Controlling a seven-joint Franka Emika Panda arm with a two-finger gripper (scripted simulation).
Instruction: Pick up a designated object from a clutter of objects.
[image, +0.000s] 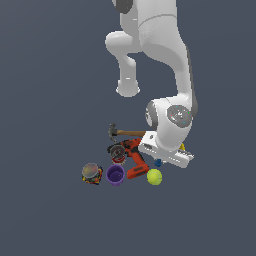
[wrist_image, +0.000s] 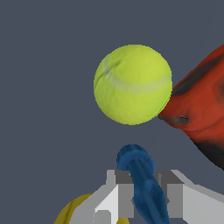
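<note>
No brand, label or lettering can be read on anything here; the colourful can shows only a blur of red, yellow and dark patches round its side. In the wrist view the slim blue item is a glossy, slightly twisted rod with a rounded end, standing between the two grey, flat-faced fingers of the pincer, which sit close against it on either side as if gripping it. In the exterior view the same blue item is only a small speck under the white hand, just above the yellow-green ball. That ball is fuzzy-looking, with a pale curved seam like a tennis ball's, and it touches or nearly touches the smooth red body of the power drill. The purple cup is round and open-topped, standing between the can and the drill on the plain dark grey bench. A hammer with a brown wooden handle and dark head lies beyond the drill. A yellow curved edge shows beside the fingers.
</note>
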